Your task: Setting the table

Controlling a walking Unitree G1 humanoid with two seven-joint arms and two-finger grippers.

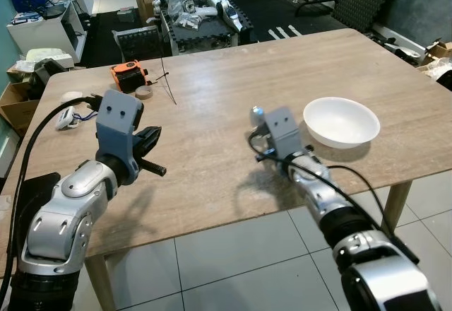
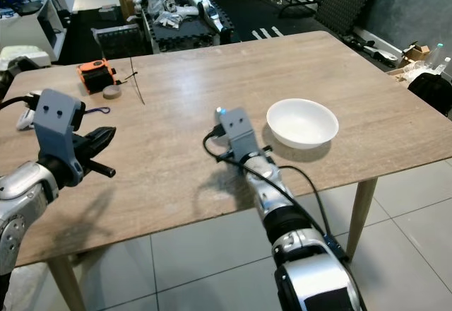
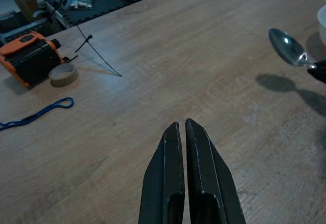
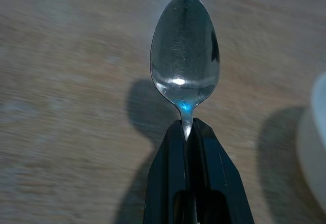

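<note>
My right gripper (image 4: 186,128) is shut on the handle of a metal spoon (image 4: 185,51), whose bowl sticks out past the fingertips a little above the wooden table (image 1: 212,99). The spoon (image 1: 257,112) is held just left of a white bowl (image 1: 341,121) that stands on the table's right half. My left gripper (image 3: 181,127) hovers shut with nothing in it over the table's left front part. From there the spoon (image 3: 289,47) shows off to its right.
At the table's far left lie an orange and black device (image 1: 128,75), a roll of tape (image 1: 144,92), a thin black cable tie (image 1: 168,85) and a blue cord (image 3: 35,114). Beyond the table the floor is cluttered with robot parts and boxes.
</note>
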